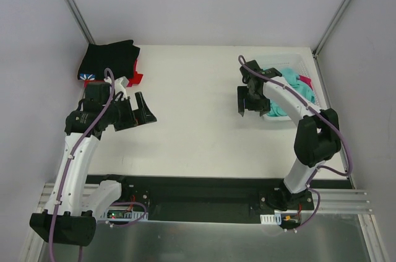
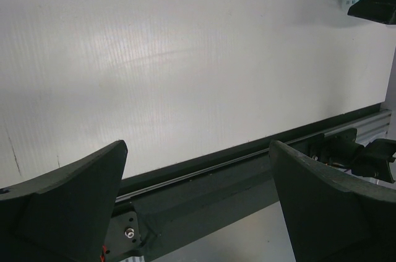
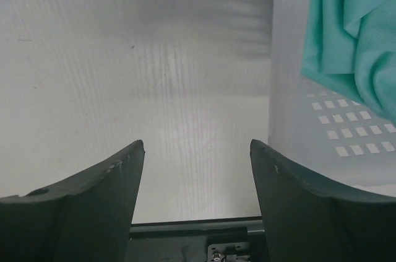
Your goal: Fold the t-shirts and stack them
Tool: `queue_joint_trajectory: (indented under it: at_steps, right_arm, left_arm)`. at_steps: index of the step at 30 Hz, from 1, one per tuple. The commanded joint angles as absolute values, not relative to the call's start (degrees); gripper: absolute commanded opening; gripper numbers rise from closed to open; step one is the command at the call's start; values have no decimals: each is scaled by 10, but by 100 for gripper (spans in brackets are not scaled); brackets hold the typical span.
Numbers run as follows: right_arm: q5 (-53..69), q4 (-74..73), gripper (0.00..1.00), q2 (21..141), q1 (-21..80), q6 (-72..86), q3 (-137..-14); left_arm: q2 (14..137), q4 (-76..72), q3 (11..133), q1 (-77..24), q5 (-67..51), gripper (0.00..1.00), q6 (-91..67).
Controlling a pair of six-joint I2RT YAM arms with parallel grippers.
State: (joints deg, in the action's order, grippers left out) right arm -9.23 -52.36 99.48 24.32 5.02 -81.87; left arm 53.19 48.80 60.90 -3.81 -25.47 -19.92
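Teal shirt [image 1: 289,88] lies in basket [image 1: 296,59], far right corner; black shirt [image 1: 108,57] folded far left. Right claw [image 1: 247,104] beside basket, left claw [image 1: 137,113]: both wide, empty. Next, likely: reach in, pinch teal.

The table [image 1: 198,107] is faced with a white, matt sheet, finely ribbed, and a dull sheen is caught where the light falls on it. The basket [image 3: 334,132] is moulded in white, slightly translucent plastic, smooth and pierced with small square holes. The teal-green t-shirt [image 3: 352,33] is seen as soft, matt knitted cloth lying in loose creases. The black t-shirt [image 1: 110,57], the red t-shirt [image 1: 135,78] and the magenta-pink t-shirt [image 1: 304,80] are likewise shown as matt cloth. The fingers [image 2: 68,206] of the left gripper [image 2: 198,144] and those of the right gripper [image 3: 197,143] are formed of dark, matt plastic with a faintly grainy surface. The rail [image 1: 346,200] is made of grooved, silver-grey metal with a satin finish.
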Motion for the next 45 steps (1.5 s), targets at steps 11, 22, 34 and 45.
queue_joint_trajectory:
  at_steps: [11, 22, 34, 45]
  right_arm:
    - [-117, -534, 71, 1101, 163, 7, -916]
    - [-82, -570, 71, 1263, 112, -13, -1133]
    - [-7, -552, 74, 1399, 51, -23, -1345]
    - [57, -527, 80, 1266, 44, -27, -1261]
  left_arm:
    - [525, 504, 615, -44, -260, 99, -187]
    - [537, 523, 637, -44, -247, 99, -177]
    - [562, 531, 657, -44, -253, 99, -173]
    - [563, 515, 650, -44, -229, 99, -178]
